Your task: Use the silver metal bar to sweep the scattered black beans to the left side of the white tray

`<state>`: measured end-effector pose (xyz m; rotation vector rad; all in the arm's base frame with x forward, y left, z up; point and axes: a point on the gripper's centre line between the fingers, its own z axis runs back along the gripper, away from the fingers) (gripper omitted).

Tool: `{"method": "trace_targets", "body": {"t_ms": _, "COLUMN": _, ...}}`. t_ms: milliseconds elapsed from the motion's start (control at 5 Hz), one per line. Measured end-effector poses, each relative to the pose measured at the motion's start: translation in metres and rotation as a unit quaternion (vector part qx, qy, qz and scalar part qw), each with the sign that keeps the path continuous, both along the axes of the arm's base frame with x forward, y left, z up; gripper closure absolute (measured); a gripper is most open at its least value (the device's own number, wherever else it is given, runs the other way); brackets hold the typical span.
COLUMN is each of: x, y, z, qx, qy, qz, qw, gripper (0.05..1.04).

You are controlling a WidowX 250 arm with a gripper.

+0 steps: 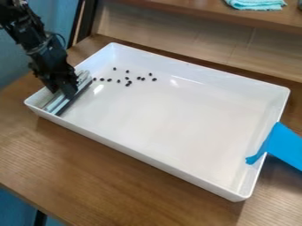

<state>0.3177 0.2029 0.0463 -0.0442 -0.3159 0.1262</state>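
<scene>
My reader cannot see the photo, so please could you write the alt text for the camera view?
A black robot gripper is at a silver bar with a dark edge, in the left end of a white tray on a wooden table. Small dark pieces lie scattered near the bar, and blue tape crosses the tray's right rim.

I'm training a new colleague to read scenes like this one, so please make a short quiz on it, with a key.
1. True or false: the dark pieces in the white tray lie nearer the blue strip than the gripper.

2. What lies on the shelf at the top of the view?
A) a metal spoon
B) a teal cloth
C) a yellow sponge

3. Fill in the blank: the gripper is at a silvery bar whose long edge, on the side toward the blue strip, is ____ in colour.

Key: 1 false; 2 B; 3 black
</scene>
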Motion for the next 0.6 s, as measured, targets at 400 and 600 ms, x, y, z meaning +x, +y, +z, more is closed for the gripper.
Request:
{"method": "trace_targets", "body": {"t_ms": 400, "x": 0.009, "y": -0.046, "z": 0.025, "qx": -0.053, "qy": 0.025, "qz": 0.016, "qw": 0.9982, "gripper": 0.711}}
{"method": "trace_targets", "body": {"t_ms": 600, "x": 0.031, "y": -0.089, "z": 0.039, "qx": -0.069, "qy": 0.031, "qz": 0.016, "qw": 0.9970, "gripper": 0.711}}
